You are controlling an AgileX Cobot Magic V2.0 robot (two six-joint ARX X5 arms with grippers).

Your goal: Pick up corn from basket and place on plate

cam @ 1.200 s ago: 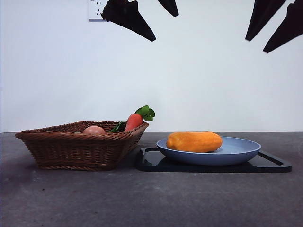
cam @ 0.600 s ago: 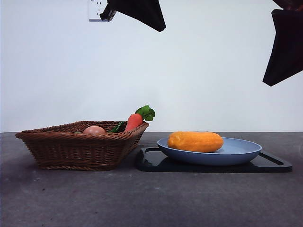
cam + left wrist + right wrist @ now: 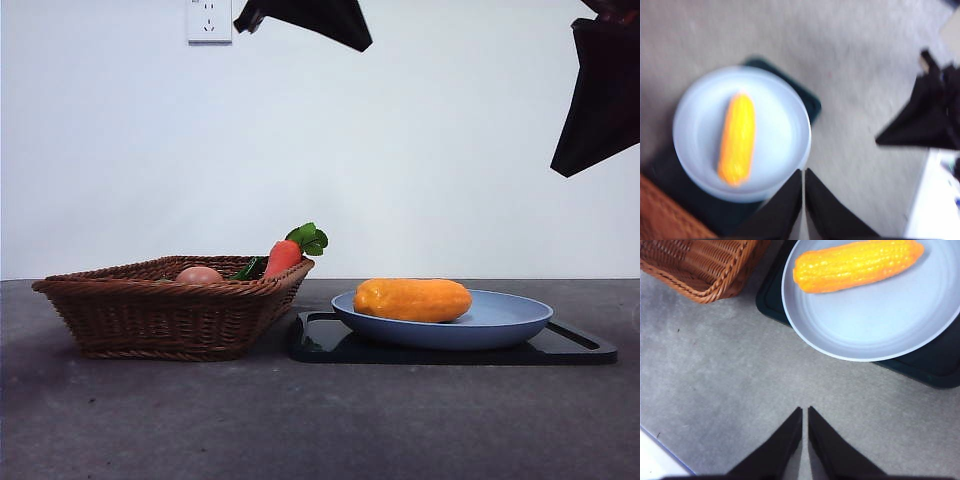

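Corn (image 3: 412,299) lies on plate (image 3: 505,322) beside basket (image 3: 165,305); both arms' jaws closed, empty.

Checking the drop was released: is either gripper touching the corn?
Apart. Front view shows both grippers high above the corn, which lies on the plate; right wrist view shows bare table between.

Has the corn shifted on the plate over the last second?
No. The corn lies at the same spot on the plate, level with the tray's edge as before.
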